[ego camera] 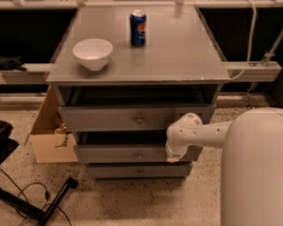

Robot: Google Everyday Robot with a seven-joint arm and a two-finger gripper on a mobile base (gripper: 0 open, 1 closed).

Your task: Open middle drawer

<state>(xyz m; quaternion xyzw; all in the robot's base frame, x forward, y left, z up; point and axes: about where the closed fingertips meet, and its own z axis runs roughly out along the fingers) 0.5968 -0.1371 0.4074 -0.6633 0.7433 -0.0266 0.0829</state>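
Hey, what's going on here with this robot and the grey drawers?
A one-armed robot is working at a grey cabinet with three drawers. Its arm reaches in from the right, and the gripper points down in front of the right part of the middle drawer, to the right of its knob and not on it. A white bowl and a blue can stand untouched on the cabinet's top.

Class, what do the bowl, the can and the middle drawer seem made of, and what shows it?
The bowl: white, smooth, probably ceramic or plastic. The can: blue printed body, silvery rim, likely aluminium. The middle drawer: flat matte grey, perhaps painted metal or laminate. The gripper hangs before it, right of its knob.
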